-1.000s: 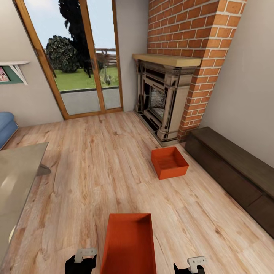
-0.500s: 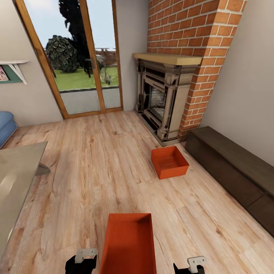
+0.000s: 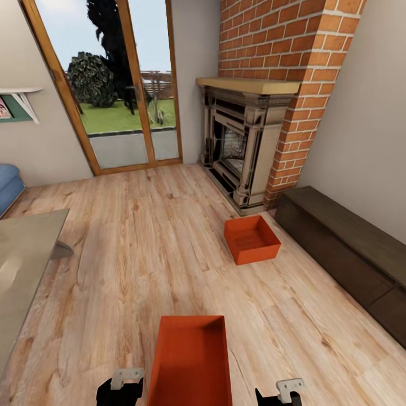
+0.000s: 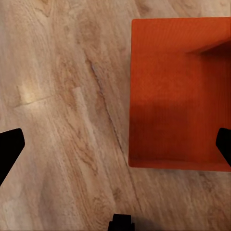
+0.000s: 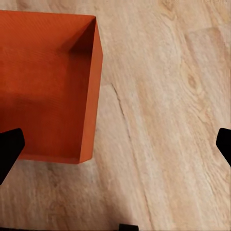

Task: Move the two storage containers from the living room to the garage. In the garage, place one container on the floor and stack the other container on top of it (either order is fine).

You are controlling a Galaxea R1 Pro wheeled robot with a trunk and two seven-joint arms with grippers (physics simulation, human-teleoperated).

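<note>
Head view: your wide-apart left pincer [image 3: 119, 379] and right pincer [image 3: 285, 389] flank one container [image 3: 192, 361], apparently ungrasped; nothing's reached the garage.

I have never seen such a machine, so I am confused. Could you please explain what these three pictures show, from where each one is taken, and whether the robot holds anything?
This is a simulated wheeled robot with two arms, each ending in a two-finger gripper. The large picture comes from a camera on its head, looking down into a living room. At the bottom edge you see the left gripper and the right gripper. Between them on the wood floor lies the near bin, orange-red and without a lid. The far bin sits by the fireplace, next to a dark bench.

The two small pictures come from cameras on the wrists, looking along the fingers. The black shapes at their edges are the fingers, spread wide. Both grippers are open above the floor beside the near bin, and nothing is held.
</note>
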